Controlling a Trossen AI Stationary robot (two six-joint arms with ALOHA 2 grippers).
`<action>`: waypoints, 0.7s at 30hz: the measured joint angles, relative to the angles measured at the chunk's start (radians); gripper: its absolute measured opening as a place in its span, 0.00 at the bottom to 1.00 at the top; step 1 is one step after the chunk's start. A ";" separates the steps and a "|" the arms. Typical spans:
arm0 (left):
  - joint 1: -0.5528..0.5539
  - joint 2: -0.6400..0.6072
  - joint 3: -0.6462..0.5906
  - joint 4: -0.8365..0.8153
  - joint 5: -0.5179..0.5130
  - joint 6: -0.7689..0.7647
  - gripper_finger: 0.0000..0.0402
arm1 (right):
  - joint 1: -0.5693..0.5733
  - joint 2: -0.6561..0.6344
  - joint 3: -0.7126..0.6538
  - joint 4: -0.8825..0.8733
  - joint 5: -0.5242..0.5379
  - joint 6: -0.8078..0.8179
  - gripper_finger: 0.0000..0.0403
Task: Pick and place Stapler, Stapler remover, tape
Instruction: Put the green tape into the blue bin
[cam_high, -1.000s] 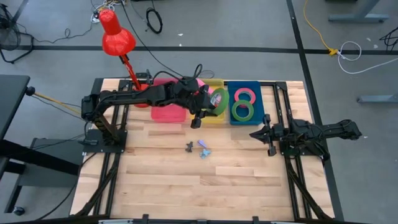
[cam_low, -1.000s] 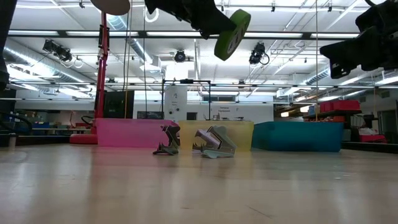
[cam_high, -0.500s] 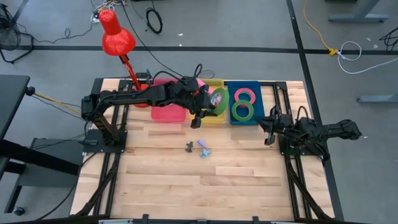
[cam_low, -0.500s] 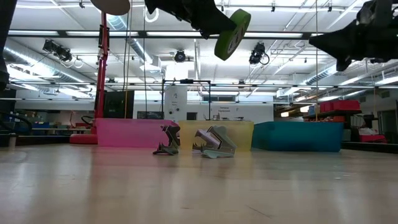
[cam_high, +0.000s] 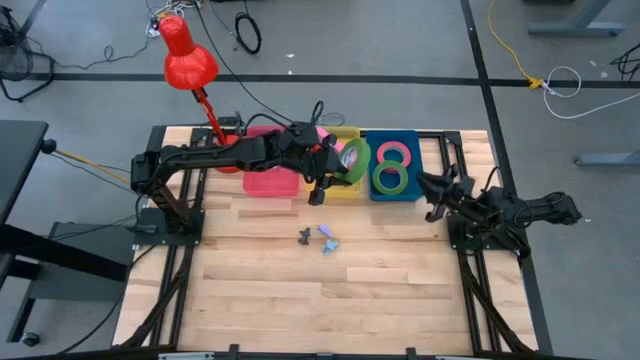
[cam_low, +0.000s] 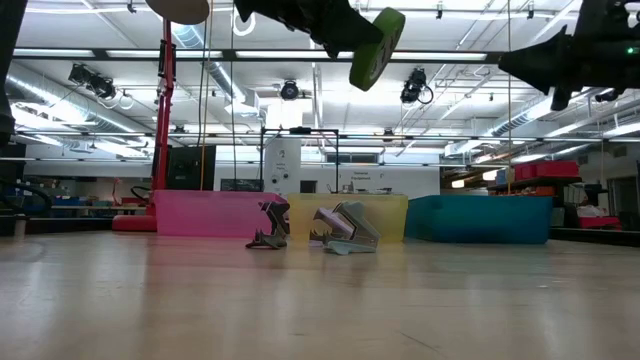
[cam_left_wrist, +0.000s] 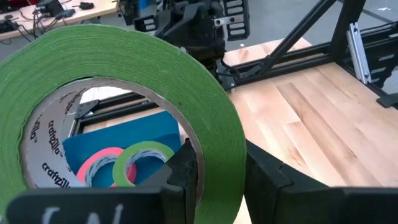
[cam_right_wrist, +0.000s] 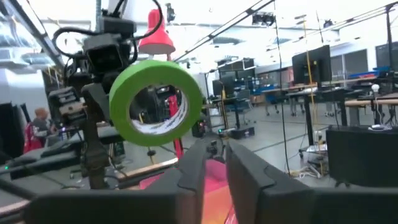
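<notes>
My left gripper (cam_high: 335, 170) reaches from the table's left and is shut on a green tape ring (cam_high: 353, 160). It holds the ring in the air over the yellow bin (cam_high: 345, 188), beside the blue bin (cam_high: 412, 140). A red-pink ring (cam_high: 397, 152) and a green ring (cam_high: 390, 178) lie flat in the blue bin. Three stapler removers, one dark (cam_high: 305, 236), one purple and one bluish (cam_high: 327, 238), rest on the wood at mid-table. My right gripper (cam_high: 424, 186) hangs at the table's right with its fingers (cam_right_wrist: 193, 168) slightly apart and nothing between them. The stapler is in the yellow bin, partly hidden by my left gripper. My left gripper pinches the wall of the green ring (cam_left_wrist: 221, 143), with one finger inside the hollow (cam_left_wrist: 183, 171) and one outside (cam_left_wrist: 267, 180). The fingers come from the table's left, slanting slightly down. The ring stands on edge, tilted, lifted clear of the bins (cam_low: 377, 48).
A pink bin (cam_high: 270, 182) stands left of the yellow one along the far edge. A red desk lamp (cam_high: 188, 55) rises from the far left corner. Black frame rails (cam_high: 460, 170) run down both table sides. Bare wood lies toward the near edge.
My right gripper has risen a little, tipped upward and swung toward the far edge. It now points toward the held green ring. My left gripper and its ring have kept still.
</notes>
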 joint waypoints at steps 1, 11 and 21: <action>0.000 0.000 0.000 0.001 0.000 0.000 0.24 | 0.000 0.000 0.000 0.011 0.002 0.000 0.20; 0.000 0.000 0.000 0.003 0.037 0.000 0.24 | -0.001 0.000 0.000 0.074 0.023 -0.043 0.52; 0.000 0.000 0.000 0.005 0.039 0.001 0.24 | -0.001 0.069 0.070 0.062 0.039 -0.052 0.68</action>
